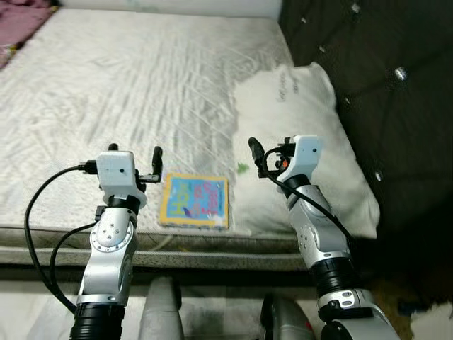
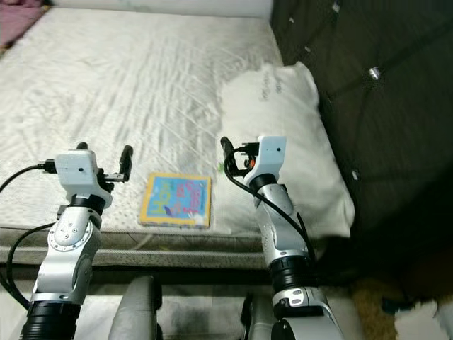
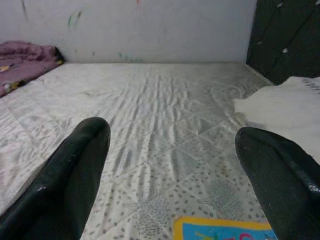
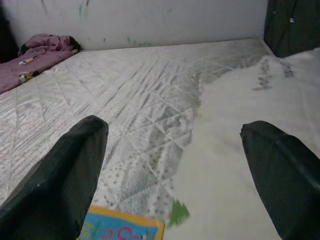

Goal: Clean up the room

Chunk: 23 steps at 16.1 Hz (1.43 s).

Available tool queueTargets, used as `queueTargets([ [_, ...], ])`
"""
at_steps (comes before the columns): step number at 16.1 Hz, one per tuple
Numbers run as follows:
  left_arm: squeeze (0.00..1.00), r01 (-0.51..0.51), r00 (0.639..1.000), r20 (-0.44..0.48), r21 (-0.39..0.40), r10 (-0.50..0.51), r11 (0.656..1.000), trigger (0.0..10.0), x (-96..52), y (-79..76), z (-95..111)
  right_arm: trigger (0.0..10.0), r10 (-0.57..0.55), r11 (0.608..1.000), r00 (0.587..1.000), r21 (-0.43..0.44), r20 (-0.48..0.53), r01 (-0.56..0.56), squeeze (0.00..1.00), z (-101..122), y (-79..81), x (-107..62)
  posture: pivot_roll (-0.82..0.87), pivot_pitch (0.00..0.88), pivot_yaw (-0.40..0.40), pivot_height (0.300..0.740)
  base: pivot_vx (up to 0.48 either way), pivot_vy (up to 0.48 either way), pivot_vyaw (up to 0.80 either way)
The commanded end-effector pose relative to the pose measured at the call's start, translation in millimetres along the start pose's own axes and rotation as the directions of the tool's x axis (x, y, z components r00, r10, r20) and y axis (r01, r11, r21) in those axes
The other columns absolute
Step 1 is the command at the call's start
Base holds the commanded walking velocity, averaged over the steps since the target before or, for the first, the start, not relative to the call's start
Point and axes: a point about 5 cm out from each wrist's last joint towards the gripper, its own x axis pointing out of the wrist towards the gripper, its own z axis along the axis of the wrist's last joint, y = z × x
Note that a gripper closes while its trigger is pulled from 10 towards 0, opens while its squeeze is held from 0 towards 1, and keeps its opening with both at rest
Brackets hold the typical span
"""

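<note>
A flat, square picture book with a yellow border and a blue and pink cover (image 1: 195,200) lies on the white quilted mattress (image 1: 127,92), close to its near edge. It sits between the 2 arms, slightly nearer the left one. The left gripper (image 1: 134,151) hangs above the mattress just to the book's left, its 2 black fingers (image 3: 65,185) spread wide with nothing between them; in the left wrist view the book's yellow corner shows low between those fingers. The right gripper (image 1: 272,150) hovers to the book's right, over the edge of a white pillow (image 1: 304,134), its 2 fingers (image 4: 60,180) likewise spread and holding nothing; in the right wrist view the book's corner lies near one finger, beside a small green mark (image 4: 178,212) on the pillow's edge. The pillow rests against the dark tufted headboard (image 1: 382,78) on the right. A crumpled pink-purple cloth (image 4: 37,55) lies on the mattress's far left corner, near a pale wall (image 3: 150,30).
</note>
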Motion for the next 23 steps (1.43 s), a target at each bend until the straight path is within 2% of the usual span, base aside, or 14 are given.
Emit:
queueTargets([
  [1, 0.00, 0.006, 0.999, -0.051, 0.002, -0.006, 1.000, 10.0, -5.4, -2.3, -9.4, 10.0, -0.018, 1.000, 1.000, -0.007, -0.005, 0.018, 0.00, -1.9, -2.5, -5.7, 0.12, 0.000, -0.028, 0.692, 0.000, 0.000, 0.00],
  [5, 0.00, 0.010, 0.999, -0.047, 0.011, -0.010, 1.000, 10.0, -6.0, -6.5, -9.7, 10.0, -0.072, 0.997, 0.997, -0.019, -0.019, 0.072, 0.00, -6.3, -8.0, -9.5, 0.13, 0.000, -0.037, 0.739, 0.000, 0.000, 0.00],
  [9, 0.00, -0.012, 0.999, -0.051, 0.020, 0.013, 1.000, 10.0, -7.0, -8.9, -7.9, 10.0, -0.078, 0.996, 0.996, -0.043, -0.035, 0.076, 0.00, -9.6, -5.2, -13.2, 0.12, 0.000, -0.057, 0.740, 0.000, 0.000, 0.00],
  [11, 0.00, 0.004, 0.998, -0.056, -0.003, -0.004, 1.000, 10.0, -7.2, -9.7, -9.6, 10.0, -0.082, 0.995, 0.996, -0.055, -0.041, 0.080, 0.00, -10.6, -6.3, -15.3, 0.12, 0.000, -0.044, 0.740, 0.000, 0.000, 0.00],
  [14, 0.00, 0.043, 0.997, -0.060, 0.027, -0.041, 0.999, 10.0, -5.5, -13.5, -10.6, 10.0, -0.115, 0.991, 0.993, -0.068, -0.042, 0.112, 0.00, -12.1, -13.0, -17.3, 0.12, 0.000, -0.016, 0.740, 0.000, 0.000, 0.00],
  [17, 0.00, 0.076, 0.995, -0.072, 0.017, -0.074, 0.997, 10.0, -3.9, -15.9, -11.7, 10.0, -0.146, 0.987, 0.988, -0.082, -0.058, 0.141, 0.00, -14.2, -15.2, -17.8, 0.11, 0.000, -0.002, 0.740, 0.000, 0.000, 0.00],
  [19, 0.00, 0.082, 0.994, -0.073, -0.007, -0.082, 0.997, 10.0, -1.6, -18.3, -12.8, 10.0, -0.120, 0.988, 0.992, -0.097, -0.029, 0.117, 0.00, -10.4, -14.0, -17.8, 0.10, 0.000, -0.015, 0.740, 0.000, 0.000, 0.00],
  [20, 0.00, 0.087, 0.994, -0.069, -0.009, -0.088, 0.996, 10.0, -0.9, -20.1, -12.5, 10.0, -0.134, 0.982, 0.990, -0.143, -0.047, 0.126, 0.00, -11.8, -15.9, -17.7, 0.10, 0.000, -0.025, 0.740, 0.000, 0.000, 0.00],
  [23, 0.00, 0.085, 0.994, -0.069, -0.026, -0.087, 0.996, 10.0, -1.2, -24.0, -13.8, 10.0, -0.143, 0.981, 0.987, -0.142, -0.066, 0.133, 0.00, -13.2, -18.3, -15.4, 0.11, 0.000, -0.046, 0.740, 0.000, 0.000, 0.00],
])
